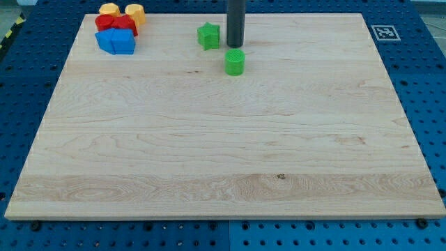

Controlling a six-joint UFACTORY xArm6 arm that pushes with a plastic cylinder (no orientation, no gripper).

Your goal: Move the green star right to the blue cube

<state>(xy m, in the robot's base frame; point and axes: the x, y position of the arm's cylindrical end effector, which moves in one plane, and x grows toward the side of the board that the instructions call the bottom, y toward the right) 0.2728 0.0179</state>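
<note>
My tip (pixel 235 46) is the lower end of a straight dark rod that comes down from the view's top edge and meets the counter (pixel 223 146) near its top, a little right of centre. As a tool it is a plain rod with nothing to open or close, and it holds nothing.

Just to the view's left of the tip sits the green star (pixel 208 35). It is a small bright green block with a notched, pointed outline, lying flat on the wood. A narrow strip of bare wood shows between it and the rod, so the two look apart, though only just.

Just below the tip, slightly to the view's right, stands a green cylinder (pixel 235 62), upright with its round top facing up. It is close to the rod; whether they touch cannot be told.

Well to the view's left, in the counter's top left corner, six blocks are huddled together. The blue cube (pixel 116 41) is the lowest of them. A red block (pixel 116 23) sits right above it, and two yellow-orange blocks (pixel 110 10) (pixel 134 12) lie at the cluster's top. The green star is well apart from this group.

The counter is a pale wooden board resting on a blue perforated surface (pixel 425 84). At its top right corner is a small black and white square marker (pixel 385 32), bearing a pattern and no readable writing.
</note>
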